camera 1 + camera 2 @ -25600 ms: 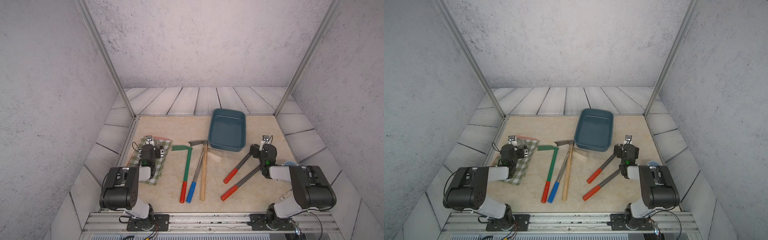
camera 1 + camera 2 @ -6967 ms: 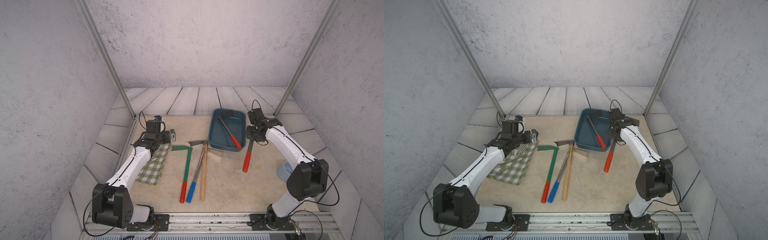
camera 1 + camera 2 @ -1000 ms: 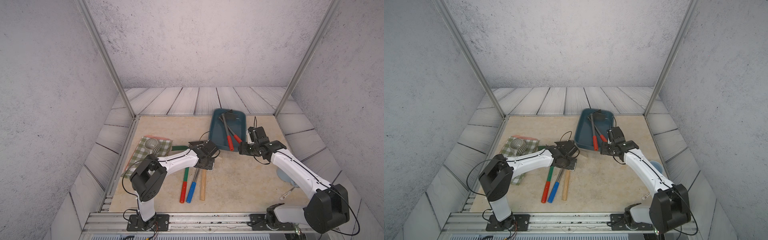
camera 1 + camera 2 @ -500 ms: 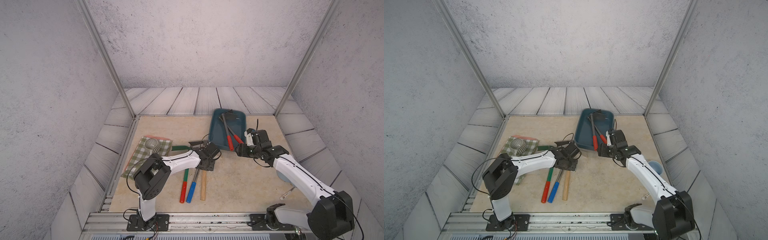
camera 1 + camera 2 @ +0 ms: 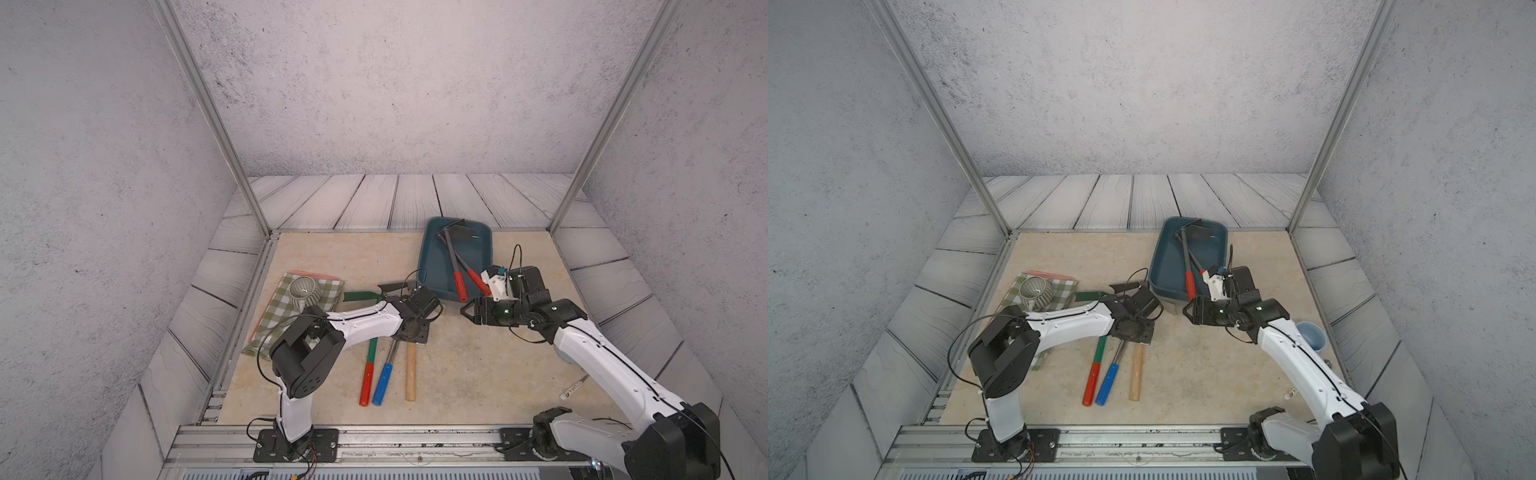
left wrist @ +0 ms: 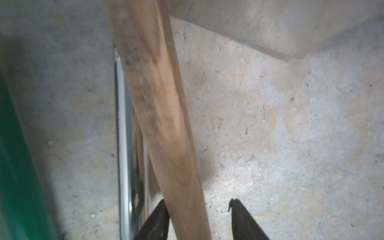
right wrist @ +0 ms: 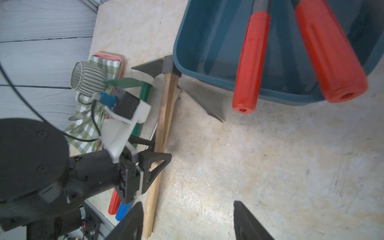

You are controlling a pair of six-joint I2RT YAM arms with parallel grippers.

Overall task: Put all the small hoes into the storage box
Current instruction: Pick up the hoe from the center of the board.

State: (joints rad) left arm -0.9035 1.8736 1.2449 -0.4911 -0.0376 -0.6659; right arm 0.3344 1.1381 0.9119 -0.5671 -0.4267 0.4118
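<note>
Hoe (image 5: 410, 372) is on the table (image 5: 478, 374), not in the box (image 5: 432, 266). It lies mid-table, wood handle pointing near, head far.

Nearest are three handle ends side by side. Green tool (image 5: 366, 384) with a red grip is on the left, blue tool (image 5: 382, 384) in the middle, hoe on the right. The blue tool's steel shaft runs just beside the hoe handle.

Left gripper (image 6: 198, 202) is down over the hoe handle about midway along, jaws astride it. In the wrist view one fingertip (image 6: 160, 209) is against the wood. The other stands clear, with table showing between it and the handle. So it's partly open, not clamped.

Right gripper (image 7: 188, 202) hovers to the right of that, just near of the box. Jaws are wide, nothing between them, bare table underneath.

Left side has a check cloth (image 5: 278, 320) with a ribbed cup (image 5: 305, 291) on its far end. On the right a blue mug (image 5: 1310, 337) sits half hidden behind the right arm (image 5: 1300, 365).

Hoe head (image 7: 158, 67) is at the box's near-left corner. Whether it's touching or just beside, can't tell.

Farthest is the box, teal, far and right of centre on the table. Two red-grip tools (image 5: 459, 286) lie in it, heads at the far end, grips poking out over the near rim.
</note>
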